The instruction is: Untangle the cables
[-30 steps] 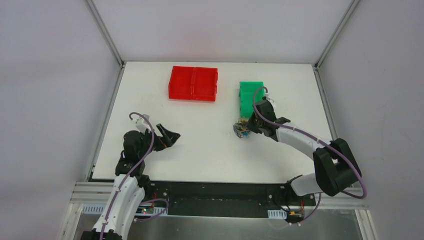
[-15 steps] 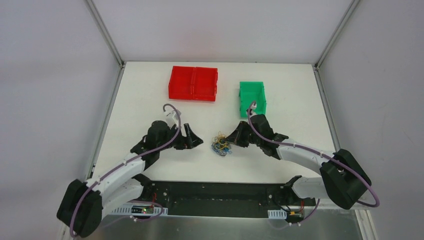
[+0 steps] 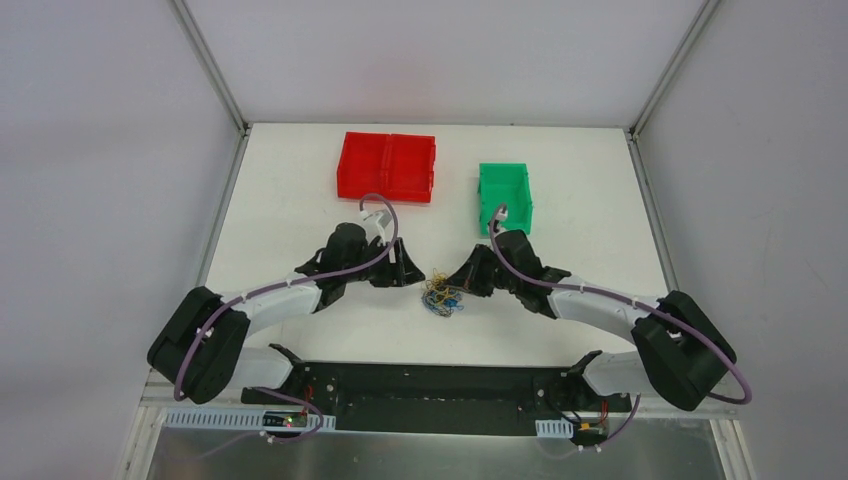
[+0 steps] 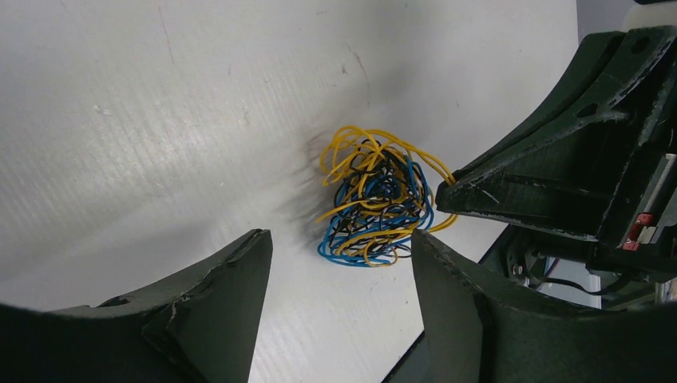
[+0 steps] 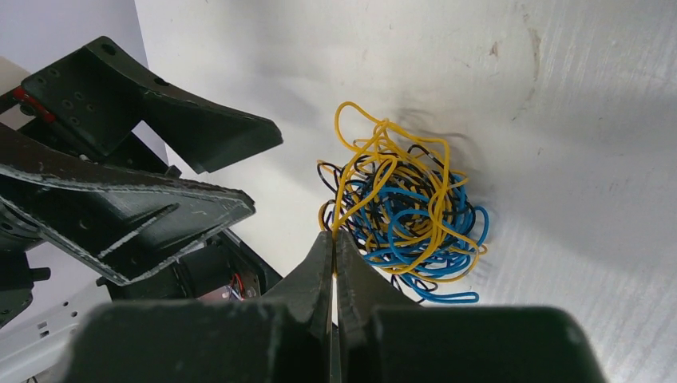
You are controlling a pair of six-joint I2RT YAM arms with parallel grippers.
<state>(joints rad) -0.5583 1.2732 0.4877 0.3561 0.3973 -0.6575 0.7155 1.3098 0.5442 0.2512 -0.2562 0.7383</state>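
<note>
The cables (image 3: 441, 296) are a small loose tangle of yellow, blue and black wires lying on the white table between the two arms. In the right wrist view the cables (image 5: 407, 211) lie just past my right gripper (image 5: 333, 234), which is shut with a yellow strand pinched at its tips. My left gripper (image 4: 339, 239) stands open just short of the cables (image 4: 375, 199), touching nothing. From above, the left gripper (image 3: 415, 278) and right gripper (image 3: 457, 281) face each other across the tangle.
A red two-part bin (image 3: 386, 166) stands at the back centre and a green bin (image 3: 504, 195) at the back right, behind the right arm. The table's near edge and the black base rail (image 3: 430, 385) lie just below the tangle.
The right gripper dragged the tangle from beside the green bin to the table's near centre. The left arm swung in from the left to face it, its jaws narrowing.
</note>
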